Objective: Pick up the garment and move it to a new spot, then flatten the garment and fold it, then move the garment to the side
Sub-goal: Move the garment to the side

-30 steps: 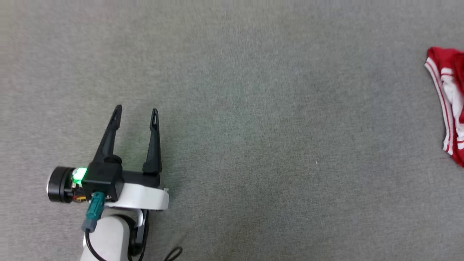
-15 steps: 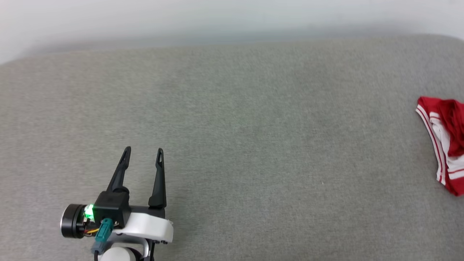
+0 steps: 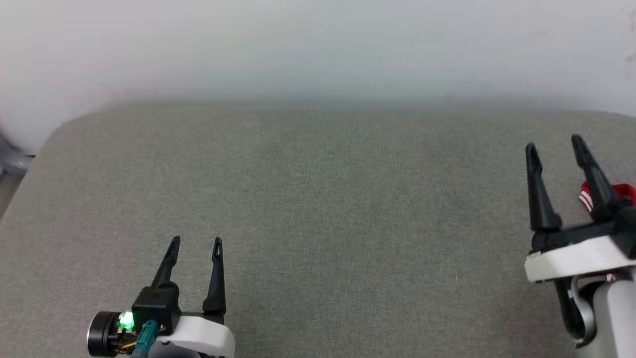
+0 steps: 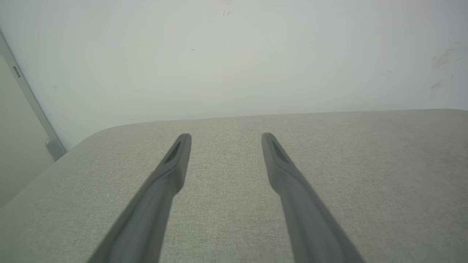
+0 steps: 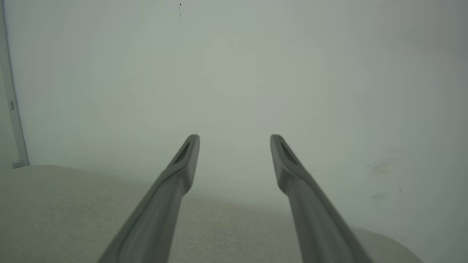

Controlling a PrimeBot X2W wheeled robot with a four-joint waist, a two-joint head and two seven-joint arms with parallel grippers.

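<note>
The garment (image 3: 625, 190), barely showing on the counter's (image 3: 318, 199) right side behind the spread, empty right claw (image 3: 554, 142), risks a blind, shallow pinch, the left claw (image 3: 196, 240) likewise spread.

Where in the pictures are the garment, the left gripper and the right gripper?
garment (image 3: 625, 191): head view, red fabric at the right edge.
left gripper (image 3: 196, 239): head view, midway between its fingertips.
right gripper (image 3: 553, 141): head view, midway between its fingertips.

Camera: the head view has tilted up; the wall (image 3: 318, 44) and the counter's (image 3: 318, 174) far edge now show.
Right gripper (image 3: 553, 142): has come into view at the right, hiding most of the garment (image 3: 624, 189).
</note>
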